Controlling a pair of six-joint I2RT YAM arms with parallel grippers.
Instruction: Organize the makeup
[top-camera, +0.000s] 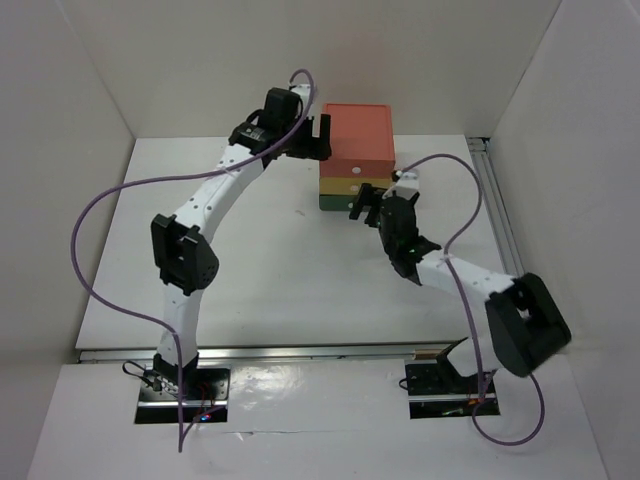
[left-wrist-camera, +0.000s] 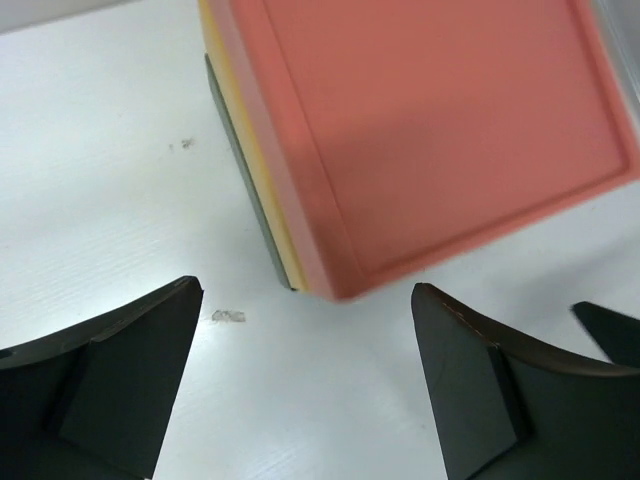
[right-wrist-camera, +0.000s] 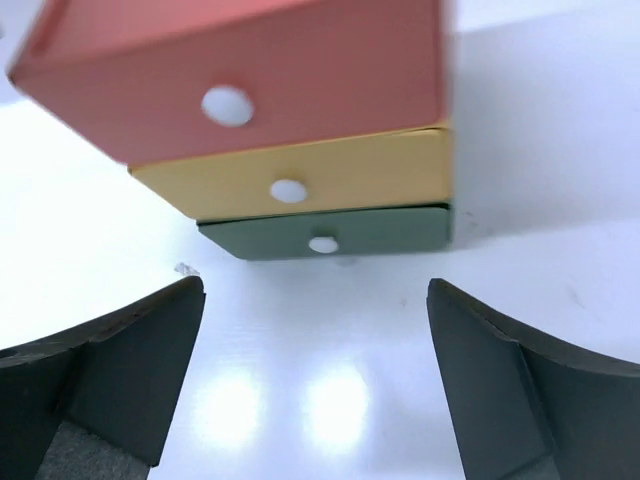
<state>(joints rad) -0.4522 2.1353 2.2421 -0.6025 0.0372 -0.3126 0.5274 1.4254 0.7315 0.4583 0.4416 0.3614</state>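
Note:
No makeup shows in any view; it is hidden or out of view. The drawer box (top-camera: 357, 155) stands at the back of the table, coral on top, yellow in the middle, green at the bottom, all three drawers shut. My left gripper (top-camera: 318, 138) is open and empty just left of the box's top, whose coral lid (left-wrist-camera: 440, 130) shows in the upper right of its wrist view. My right gripper (top-camera: 366, 203) is open and empty in front of the box, facing the drawer fronts (right-wrist-camera: 290, 190) and their white knobs.
White walls close in the table at the back and both sides. A metal rail (top-camera: 497, 215) runs along the right edge. Purple cables loop off both arms. A small speck (left-wrist-camera: 228, 316) lies on the table by the box.

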